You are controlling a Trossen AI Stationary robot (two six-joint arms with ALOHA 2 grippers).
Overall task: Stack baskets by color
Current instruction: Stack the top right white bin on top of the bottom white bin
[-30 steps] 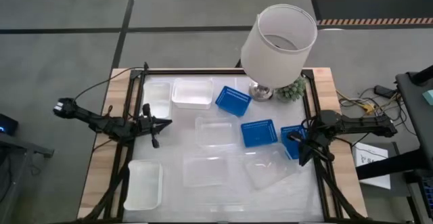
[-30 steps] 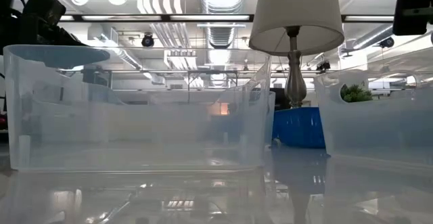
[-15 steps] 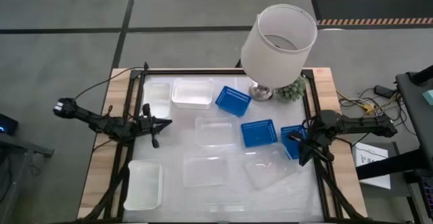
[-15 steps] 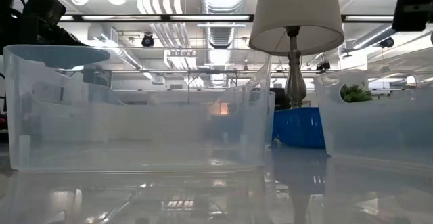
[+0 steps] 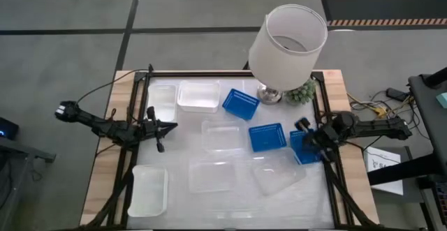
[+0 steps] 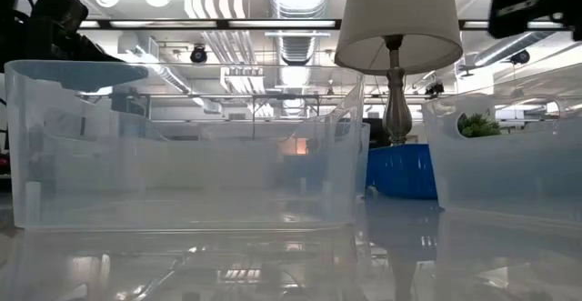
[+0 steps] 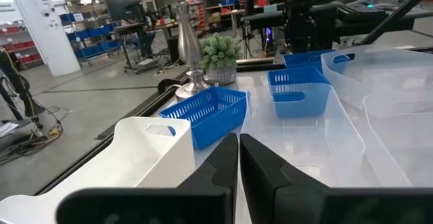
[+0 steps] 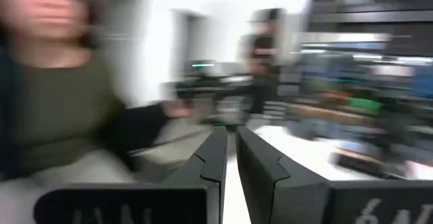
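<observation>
Several small baskets rest on their bottoms on the white table (image 5: 178, 154). Three are blue: one at the far middle (image 5: 241, 104), one in the centre (image 5: 267, 137), one at the right (image 5: 306, 150). White ones sit at the far left (image 5: 199, 96) and near left (image 5: 149, 189). Clear ones lie in the middle (image 5: 223, 135) and near side (image 5: 213, 175) (image 5: 278, 175). My left gripper (image 5: 173, 125) (image 7: 238, 163) hovers shut at the left, pointing level across the table. My right gripper (image 5: 299, 125) (image 8: 231, 156) is shut, above the right blue basket, holding nothing.
A lamp with a big white shade (image 5: 288, 42) and a small green plant (image 5: 302, 91) stand at the far right. A black frame (image 5: 320, 105) runs round the table. The blurred right wrist view shows a person in an olive top (image 8: 61, 95) beyond the table.
My right gripper has swung round and tipped up: it pointed toward the near edge, and now it points toward the table's left and near side, a little higher. It has stayed shut. The baskets have not moved.
</observation>
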